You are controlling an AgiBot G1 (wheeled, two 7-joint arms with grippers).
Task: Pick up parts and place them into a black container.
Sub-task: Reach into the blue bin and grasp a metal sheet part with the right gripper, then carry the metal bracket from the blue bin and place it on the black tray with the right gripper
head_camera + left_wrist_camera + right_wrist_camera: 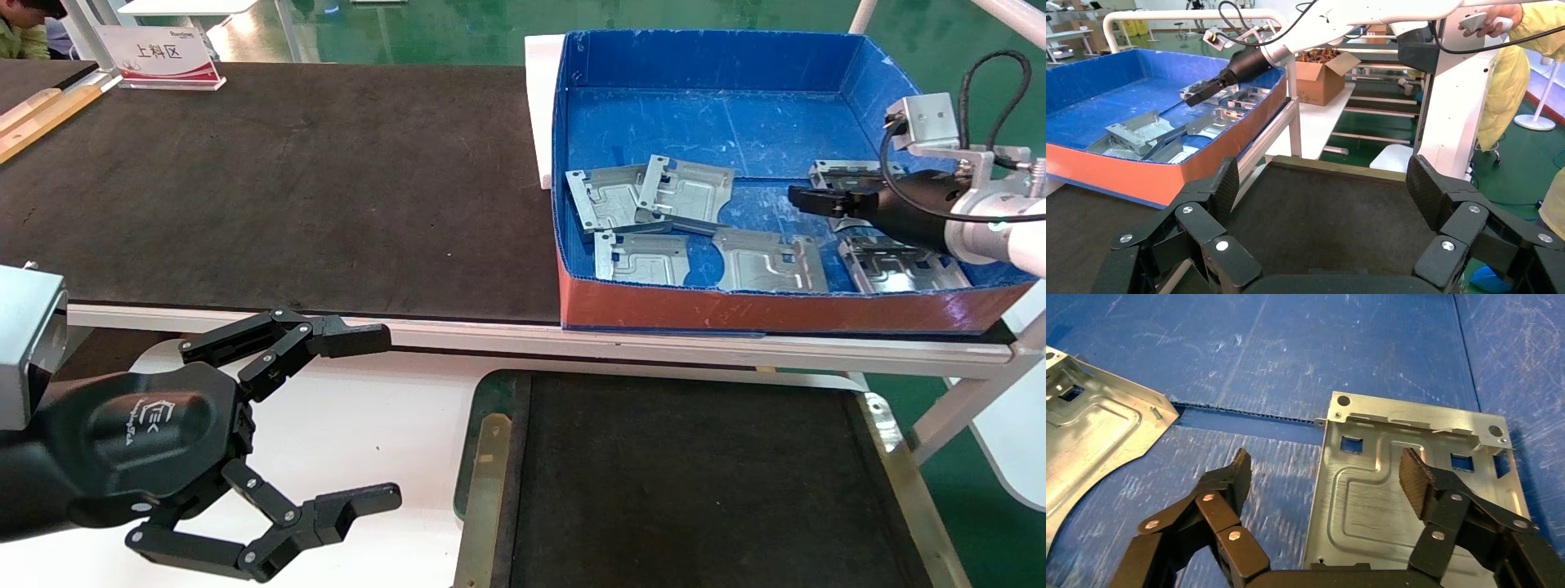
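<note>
Several silver-grey parts lie in the blue box point(719, 61), among them one at the near left point(641, 257) and one in the middle point(768, 261). My right gripper point(809, 200) hovers inside the box at its right side, open and empty. In the right wrist view it point(1326, 467) is just above a part point(1364, 502), with the jaws straddling that part's side edge. The black container point(482, 474) sits in front of the box, its floor bare. My left gripper point(374, 416) is open and empty, left of the container; the left wrist view shows it point(1324, 180) facing the container point(1333, 166).
The blue box has a red-brown front wall point(776, 310) and stands on a dark belt-like table point(286, 188). A white block point(542, 106) is at the box's left side. A sign point(159, 53) stands at the far left. A person in yellow point(1511, 67) stands beyond the right arm.
</note>
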